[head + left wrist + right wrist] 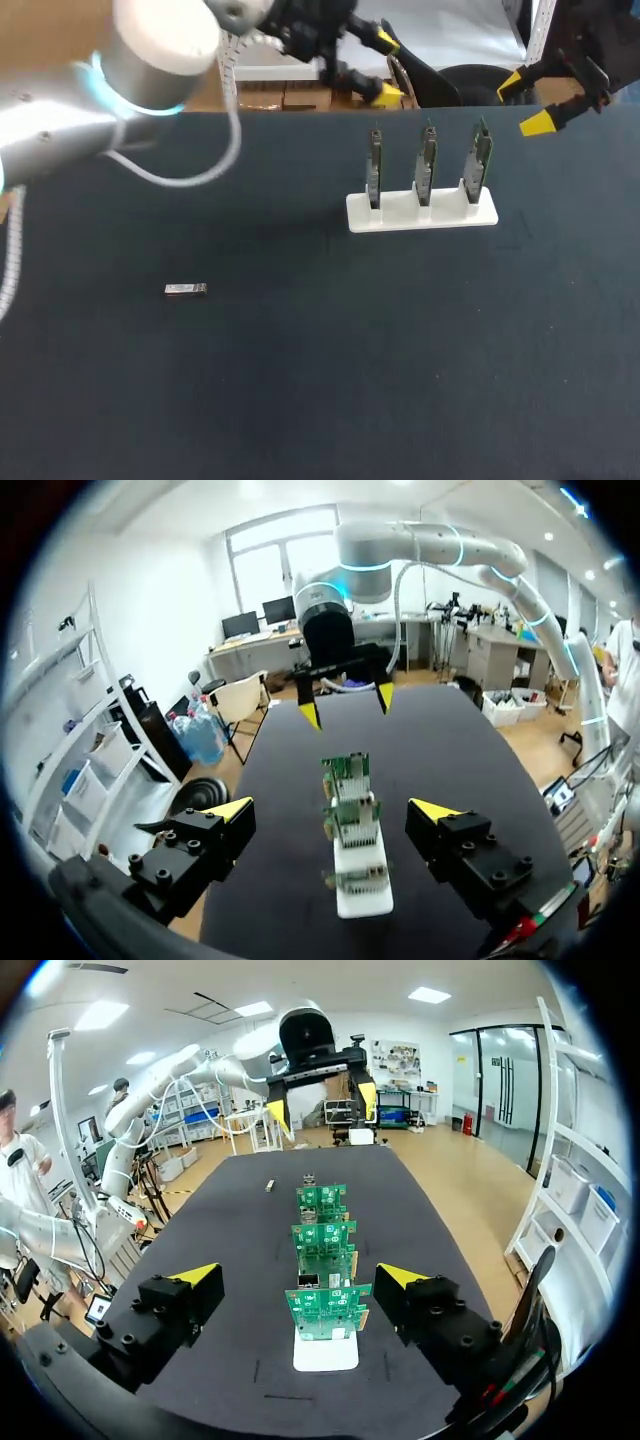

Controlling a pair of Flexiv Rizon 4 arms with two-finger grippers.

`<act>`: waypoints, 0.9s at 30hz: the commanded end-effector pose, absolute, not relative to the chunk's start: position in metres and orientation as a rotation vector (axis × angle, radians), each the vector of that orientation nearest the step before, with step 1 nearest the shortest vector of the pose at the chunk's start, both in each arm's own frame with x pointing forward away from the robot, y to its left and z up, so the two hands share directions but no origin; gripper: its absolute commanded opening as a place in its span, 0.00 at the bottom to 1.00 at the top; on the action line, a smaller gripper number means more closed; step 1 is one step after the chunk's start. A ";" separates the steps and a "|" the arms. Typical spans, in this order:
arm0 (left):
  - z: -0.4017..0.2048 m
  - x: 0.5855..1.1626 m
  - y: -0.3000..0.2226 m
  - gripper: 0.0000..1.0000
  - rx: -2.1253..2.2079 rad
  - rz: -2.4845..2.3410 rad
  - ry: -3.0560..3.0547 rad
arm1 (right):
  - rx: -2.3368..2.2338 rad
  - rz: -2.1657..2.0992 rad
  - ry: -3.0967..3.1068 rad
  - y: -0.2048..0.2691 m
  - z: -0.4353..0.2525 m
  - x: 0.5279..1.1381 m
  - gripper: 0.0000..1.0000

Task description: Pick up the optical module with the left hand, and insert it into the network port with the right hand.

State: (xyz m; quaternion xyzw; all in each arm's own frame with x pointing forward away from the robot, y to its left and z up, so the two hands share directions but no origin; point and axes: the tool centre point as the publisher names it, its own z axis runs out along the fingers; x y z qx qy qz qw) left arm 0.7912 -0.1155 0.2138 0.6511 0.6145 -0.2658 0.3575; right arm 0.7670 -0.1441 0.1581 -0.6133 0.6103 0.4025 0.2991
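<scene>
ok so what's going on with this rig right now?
Nothing is gripped yet. The optical module lies alone on the dark table, well away from both arms. The left arm and right arm are raised near the table's far edge, facing each other along the white holder with its three upright circuit boards. Both sets of jaws are open and empty. The pick-up has not begun.

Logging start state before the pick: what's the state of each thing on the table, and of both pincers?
optical module: lying flat on the table, not gripped
circuit boards: three, upright in the white rack
left pincer: open, empty
right pincer: open, empty
</scene>
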 end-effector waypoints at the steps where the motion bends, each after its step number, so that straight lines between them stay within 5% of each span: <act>1: 0.250 0.740 -0.036 1.00 1.675 -0.352 1.694 | -1.626 1.060 1.622 -0.144 0.158 0.764 1.00; 13: 0.214 0.660 0.110 1.00 1.688 0.040 2.022 | -1.626 1.060 1.622 -0.144 0.158 0.764 1.00; 27: 0.136 0.599 0.148 1.00 1.884 0.152 2.213 | -1.626 1.060 1.622 -0.144 0.158 0.764 1.00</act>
